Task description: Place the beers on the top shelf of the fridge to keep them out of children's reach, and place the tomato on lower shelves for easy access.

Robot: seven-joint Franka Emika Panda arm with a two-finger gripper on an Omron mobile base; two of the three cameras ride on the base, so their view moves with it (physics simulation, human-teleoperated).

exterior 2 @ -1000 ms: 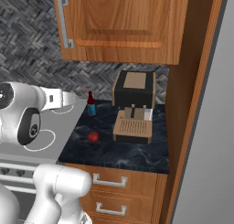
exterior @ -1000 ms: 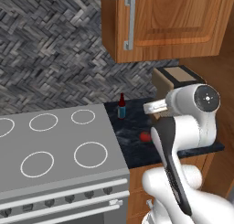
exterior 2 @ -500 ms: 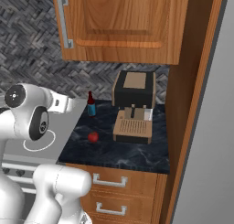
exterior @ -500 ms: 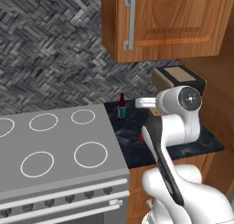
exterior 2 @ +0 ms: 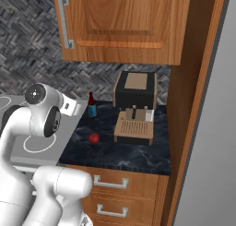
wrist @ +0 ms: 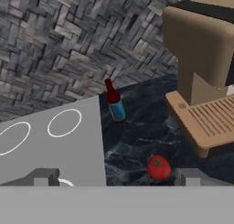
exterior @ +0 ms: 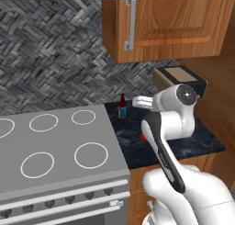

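A dark red beer bottle point(wrist: 115, 106) with a blue label stands on the dark counter by the stove's back corner, also seen as the bottle point(exterior: 122, 107) and the bottle point(exterior 2: 91, 105). The red tomato point(wrist: 158, 167) lies on the counter nearer to me, the same tomato point(exterior 2: 94, 138); my arm half hides the tomato point(exterior: 143, 137). My gripper point(wrist: 117, 177) hovers above the counter's front, open, nothing between its fingertips point(wrist: 43, 176), well short of both. The fridge point(exterior 2: 212, 151) shows its grey side at right; its top shelf and lower shelves are out of view.
A coffee machine point(exterior 2: 134, 107) with a tan drip tray stands right of the tomato. The grey stove point(exterior: 55, 146) adjoins the counter on the left. Wooden cabinets point(exterior: 170, 22) hang overhead, and a wooden panel point(exterior 2: 189, 105) separates counter from fridge.
The arm has swung a little, its hand drifting left in the left base view toward the bottle. Bottle and tomato have not moved. The jaws stay open.
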